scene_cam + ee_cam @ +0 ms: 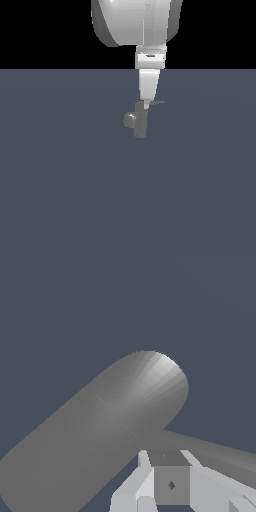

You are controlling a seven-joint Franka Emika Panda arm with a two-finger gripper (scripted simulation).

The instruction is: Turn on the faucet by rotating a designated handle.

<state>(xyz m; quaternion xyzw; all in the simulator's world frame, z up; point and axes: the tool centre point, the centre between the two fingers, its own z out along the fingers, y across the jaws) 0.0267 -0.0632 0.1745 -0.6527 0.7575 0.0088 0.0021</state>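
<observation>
Here the arm comes down from above in the exterior view, its bulky white wrist filling the upper middle of the picture and narrowing to the tool (145,103), which points straight down at the top of the faucet (139,121). The faucet stands upright on the flat blue-grey counter (60,190), about midway between the counter's side edges as seen in the exterior view and nearer its far edge than its near one. Its rounded stubby spout (130,119) juts toward the exterior view's left, and the handle (157,103), a thin grey blade, sticks out from the top toward the exterior view's right. The tool's tip sits right at the root of the handle, at or touching the faucet's top; whether it actually presses on the blade cannot be told. In the wrist view the faucet (100,431) looms large as a grey rounded cylinder, the handle (210,451) runs away from it as a darker strip, and the pale fingers (137,486) stand close beside that strip. Whether the tool is spread or closed cannot be told from either view.
</observation>
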